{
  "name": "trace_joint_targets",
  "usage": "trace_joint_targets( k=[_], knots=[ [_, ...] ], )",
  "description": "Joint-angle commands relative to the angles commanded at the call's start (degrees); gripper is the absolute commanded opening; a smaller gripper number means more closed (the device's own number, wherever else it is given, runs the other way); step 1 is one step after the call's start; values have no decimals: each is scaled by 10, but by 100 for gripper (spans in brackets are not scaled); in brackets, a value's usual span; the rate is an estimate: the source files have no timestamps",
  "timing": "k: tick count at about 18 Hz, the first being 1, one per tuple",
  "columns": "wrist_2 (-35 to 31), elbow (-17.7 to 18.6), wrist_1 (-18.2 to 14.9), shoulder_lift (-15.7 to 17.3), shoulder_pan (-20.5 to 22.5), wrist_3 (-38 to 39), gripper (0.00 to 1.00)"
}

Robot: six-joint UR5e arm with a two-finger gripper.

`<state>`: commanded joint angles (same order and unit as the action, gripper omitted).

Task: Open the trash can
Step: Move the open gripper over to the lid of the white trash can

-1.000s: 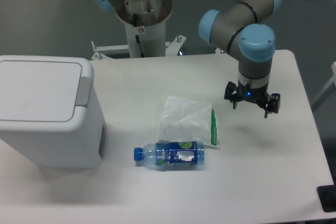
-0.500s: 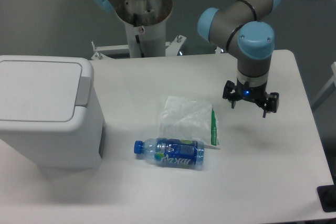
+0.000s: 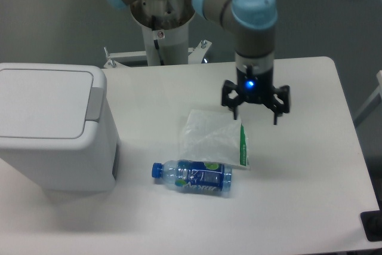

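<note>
Gripper [image 3: 255,101] suspended above the table [image 3: 298,195], fingers pointing down and spread apart with nothing between them; a small blue light glows on its wrist. Far to the left of the gripper, at the table's left edge, stands the trash can [image 3: 54,129], a boxy white bin with rounded corners. Its flat white lid [image 3: 42,103] lies closed, and the grey hinge strip [image 3: 95,103] runs along the side of the lid that faces the gripper. Below and slightly left of the gripper, a clear plastic bag [image 3: 215,138] with a green printed edge lies flat on the table, its upper right corner just under the left finger. Lower still, a blue-capped bottle [image 3: 192,176] lies on its side touching the bag's lower edge, well apart from the trash can.
</note>
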<state>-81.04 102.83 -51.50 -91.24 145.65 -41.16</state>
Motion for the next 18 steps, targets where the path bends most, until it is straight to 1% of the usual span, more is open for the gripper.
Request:
trace_joint_targets(
  k=[1, 3, 6, 8, 11, 13, 16, 18],
  knots=[
    [4, 0, 0, 15, -7, 34, 100],
    [24, -7, 1, 28, -11, 101, 100],
    [77, -10, 4, 47, -19, 180, 100],
    [120, -9, 5, 48, -30, 211, 100],
    [181, -7, 5, 39, -48, 261, 100],
    [211, -7, 7, 38, -62, 267, 100],
    [216, -4, 6, 32, -86, 275, 100],
    [215, 8, 4, 34, -100, 275, 100]
  ],
)
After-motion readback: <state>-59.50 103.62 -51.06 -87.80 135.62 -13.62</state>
